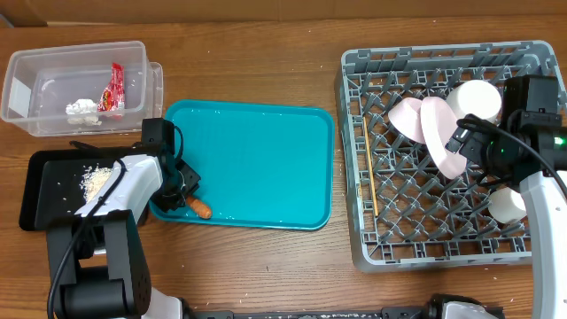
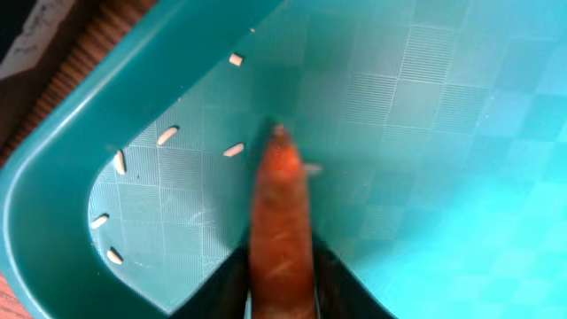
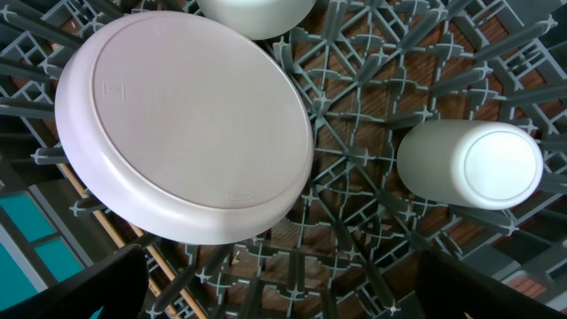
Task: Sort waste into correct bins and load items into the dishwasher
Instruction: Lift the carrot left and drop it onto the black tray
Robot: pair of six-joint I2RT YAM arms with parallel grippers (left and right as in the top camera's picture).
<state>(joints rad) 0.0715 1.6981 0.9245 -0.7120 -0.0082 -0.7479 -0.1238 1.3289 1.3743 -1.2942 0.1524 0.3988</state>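
My left gripper (image 1: 184,188) is shut on the small orange carrot (image 1: 201,208) at the front left corner of the teal tray (image 1: 257,133). In the left wrist view the carrot (image 2: 282,221) sits between my black fingers, with rice grains (image 2: 166,136) scattered on the tray. My right gripper (image 1: 469,142) hangs open and empty above the grey dish rack (image 1: 372,239). The rack holds a pale-pink plate (image 3: 177,124) on edge, a white bowl (image 1: 474,99), a small white cup (image 3: 469,164) and chopsticks (image 1: 369,168). The clear tub (image 1: 53,66) holds the red-and-white wrapper (image 1: 114,89) and tissue (image 1: 82,109). The black tray (image 1: 44,177) holds food scraps (image 1: 96,182).
The teal tray lies between the two bins on the left and the dish rack on the right. Bare wooden table (image 1: 266,257) shows along the front and between tray and rack.
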